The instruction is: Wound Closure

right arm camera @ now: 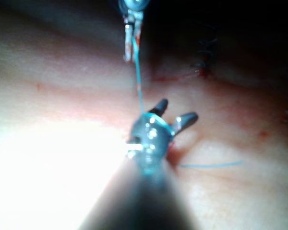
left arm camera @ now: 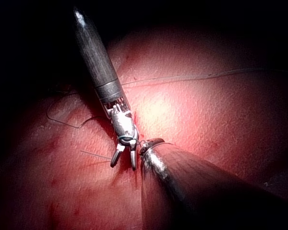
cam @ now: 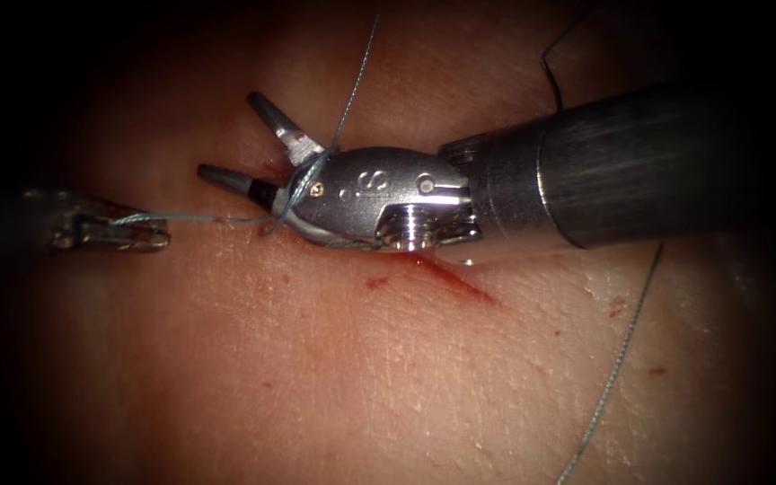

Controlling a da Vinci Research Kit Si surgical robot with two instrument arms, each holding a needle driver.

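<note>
Right now the right tool (cam: 235, 148) has its jaws spread wide over the tissue (cam: 334, 377), grasping nothing, though blue thread (cam: 192, 216) is looped around the base of them. From there the thread runs taut leftward to the left tool (cam: 141, 235), whose jaws are clenched on it. Another strand rises toward the top of the endoscope view. The cut (cam: 455, 280) shows beneath the right tool's wrist, rimmed with red fluid (cam: 376, 281). I cannot make out the needle. Loose thread also trails across the tissue to the right.
</note>
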